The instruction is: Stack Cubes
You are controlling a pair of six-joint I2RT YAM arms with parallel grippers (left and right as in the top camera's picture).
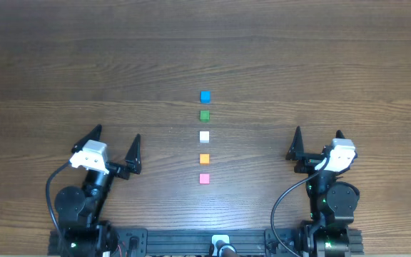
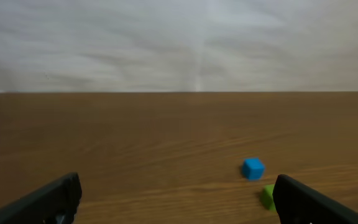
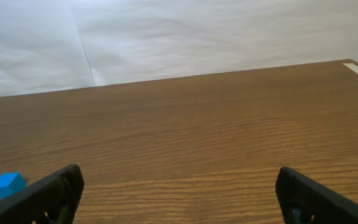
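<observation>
We see five cubes in a single row at the centre of the top view, running straight up and down the frame on the desk [image 1: 48, 57], each apart from its neighbour. The blue cube [image 1: 205, 96] is uppermost, then the green cube [image 1: 205, 116], the white cube [image 1: 204, 136], the orange cube [image 1: 204, 158], and the pink cube [image 1: 204, 178] lowest, closest to the arm bases. None sits on another, so we judge the stacking not yet begun.

The left end effector [image 1: 115, 135] hangs in the lower left of the frame, fingers spread wide with nothing between them. The right end effector [image 1: 318, 133] sits in the lower right, likewise released and empty. Both show at about the level of the white cube, so the row lies sideways from each: rightward of the left one, leftward of the right one. In the left wrist view the blue and green cubes lie off toward one finger, which fits that.

A cube has no long axis of its own; the line of the row is what matters, and either arm must come in across it. We judge the left end effector somewhat nearer the row than the right, though both are well apart from it.
</observation>
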